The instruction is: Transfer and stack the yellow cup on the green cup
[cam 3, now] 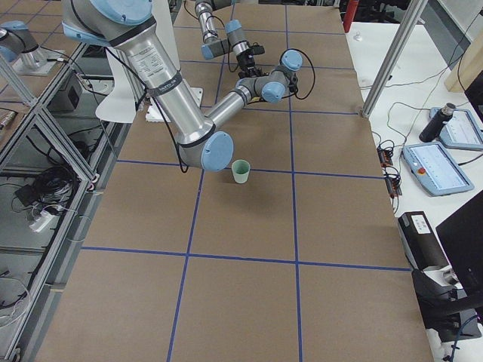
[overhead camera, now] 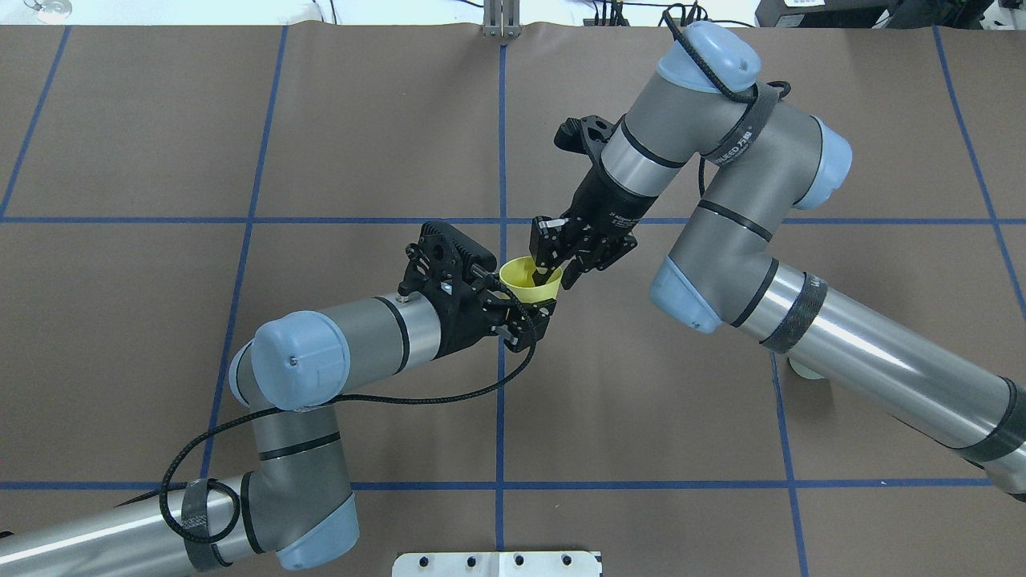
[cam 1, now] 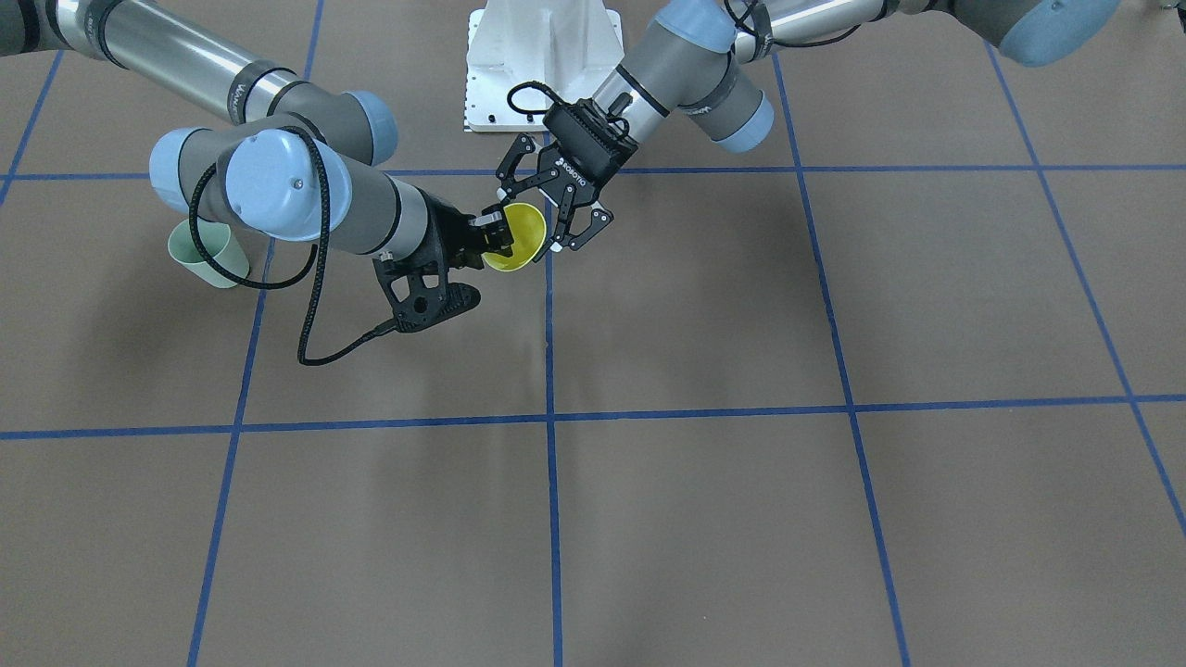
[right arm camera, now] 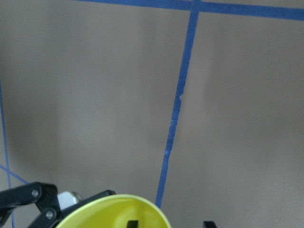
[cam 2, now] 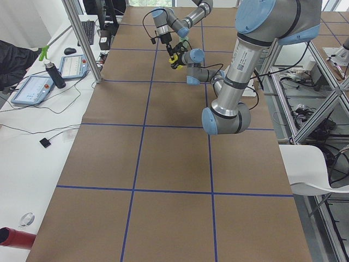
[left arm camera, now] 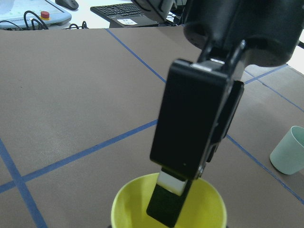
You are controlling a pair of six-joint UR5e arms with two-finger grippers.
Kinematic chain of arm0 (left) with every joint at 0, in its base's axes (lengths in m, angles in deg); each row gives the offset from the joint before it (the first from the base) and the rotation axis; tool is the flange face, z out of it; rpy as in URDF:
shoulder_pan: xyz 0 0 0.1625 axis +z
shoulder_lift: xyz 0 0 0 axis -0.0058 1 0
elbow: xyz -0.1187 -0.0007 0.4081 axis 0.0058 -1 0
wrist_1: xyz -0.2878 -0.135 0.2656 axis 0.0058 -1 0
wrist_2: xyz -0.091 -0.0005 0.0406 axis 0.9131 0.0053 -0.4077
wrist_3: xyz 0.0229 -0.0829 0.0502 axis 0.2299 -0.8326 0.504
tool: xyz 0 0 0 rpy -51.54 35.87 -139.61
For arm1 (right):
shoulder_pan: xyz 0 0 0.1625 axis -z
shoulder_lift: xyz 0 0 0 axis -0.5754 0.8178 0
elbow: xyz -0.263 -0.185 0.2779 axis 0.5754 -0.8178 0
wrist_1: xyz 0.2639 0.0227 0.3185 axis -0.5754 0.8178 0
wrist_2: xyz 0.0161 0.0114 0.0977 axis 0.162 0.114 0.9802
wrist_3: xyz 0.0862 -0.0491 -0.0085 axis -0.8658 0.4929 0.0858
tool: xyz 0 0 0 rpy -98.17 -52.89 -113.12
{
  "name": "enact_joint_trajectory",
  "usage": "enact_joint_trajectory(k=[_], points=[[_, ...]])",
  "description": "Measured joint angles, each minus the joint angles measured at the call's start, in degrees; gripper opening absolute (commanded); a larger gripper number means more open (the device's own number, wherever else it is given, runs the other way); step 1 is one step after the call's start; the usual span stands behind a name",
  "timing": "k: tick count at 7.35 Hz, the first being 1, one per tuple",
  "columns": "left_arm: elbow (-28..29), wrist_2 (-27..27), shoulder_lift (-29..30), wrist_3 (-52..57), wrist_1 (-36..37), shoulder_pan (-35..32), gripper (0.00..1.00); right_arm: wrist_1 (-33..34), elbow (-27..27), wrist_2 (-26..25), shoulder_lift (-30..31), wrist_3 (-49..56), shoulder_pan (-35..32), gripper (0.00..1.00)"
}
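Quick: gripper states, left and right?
Left gripper: fingers flank the small bright yellow plastic cup; gripping it.
Right gripper: closing on the cup's rim, one finger inside.

Table cover: I see a brown sheet (overhead camera: 321, 120) on the whole table, divided in big squares by blue tape lines (overhead camera: 501, 401).
Far side table: a white desk (cam 2: 32, 136) runs along the edge, with tablets (cam 2: 32, 90), a keyboard (cam 2: 88, 31) and cables.
Frame: grey metal posts (cam 2: 82, 38) stand at the table edge.
Chair: a white seat (cam 2: 313, 169) is near the robot side.
Light: even and bright, with soft shadows.
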Motion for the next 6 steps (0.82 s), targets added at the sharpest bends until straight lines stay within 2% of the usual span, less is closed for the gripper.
enact_joint_trajectory(k=[1, 6], points=[[0.0, 0.0, 0.0, 0.0, 0.0, 0.0, 0.0, -0.1, 0.0, 0.0, 0.1, 0.0, 0.0, 0.26], [0.2, 0.0, 0.5, 0.0, 0.0, 0.0, 0.0, -0.3, 0.8, -0.3, 1.3, 0.1, 0.1, 0.26]])
